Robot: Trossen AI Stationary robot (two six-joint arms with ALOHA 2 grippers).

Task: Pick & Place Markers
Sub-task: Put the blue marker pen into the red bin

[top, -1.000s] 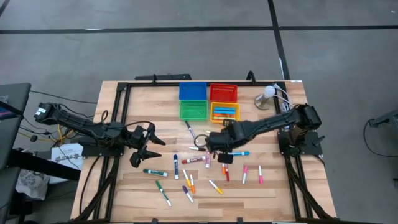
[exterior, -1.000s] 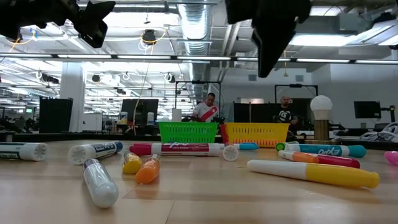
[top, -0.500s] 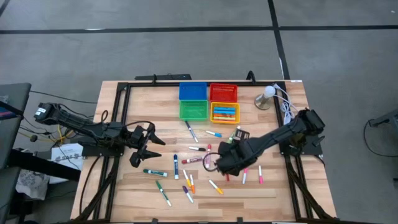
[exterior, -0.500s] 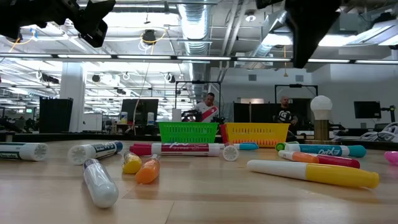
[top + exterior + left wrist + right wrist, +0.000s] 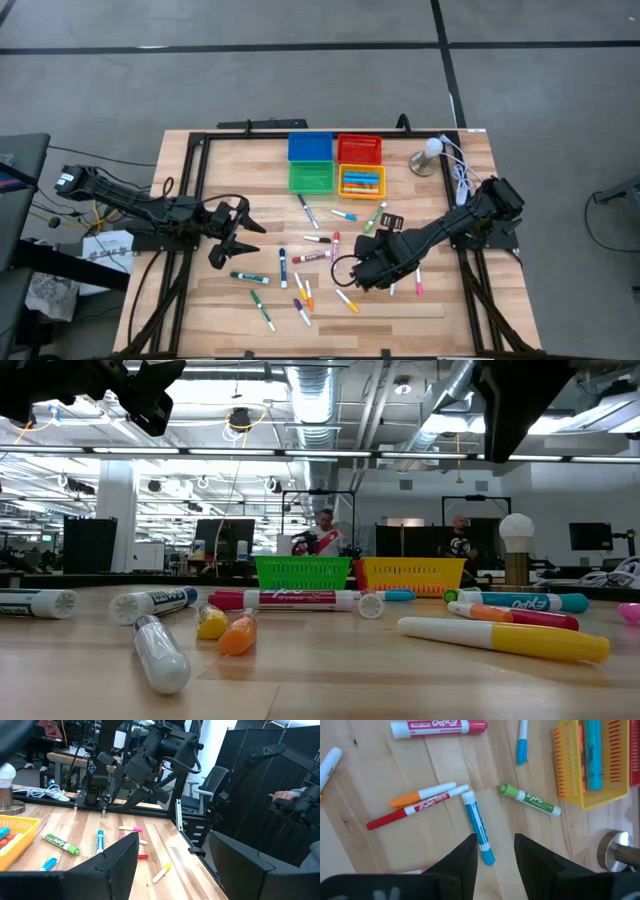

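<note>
Several markers lie flat on the wooden table (image 5: pixel 200 300), among them a red-labelled one (image 5: pixel 310 257), a green one (image 5: pixel 375 217) and a pink one (image 5: pixel 418 280). My right gripper (image 5: pixel 358 272) hangs above the middle of the scatter, pointing steeply down, open and holding nothing. In its wrist view a blue marker (image 5: pixel 477 827) lies on the wood ahead of the gripper (image 5: pixel 495 852), its capped end showing in the gap between the fingers. My left gripper (image 5: pixel 232 240) waits at the table's left, level, open and holding nothing (image 5: pixel 175 870).
Four bins stand at the far middle: blue (image 5: pixel 310 147), red (image 5: pixel 359 149), green (image 5: pixel 311 177), and yellow (image 5: pixel 362 180) with markers inside. A white-bulbed lamp (image 5: pixel 428 155) and cables sit at the far right. People show in the room behind the table (image 5: pixel 325 535).
My right gripper has swung toward the table's near edge and a little toward its right, staying high above the markers, and its wrist has turned somewhat. Its fingers keep the same gap. No marker has moved.
</note>
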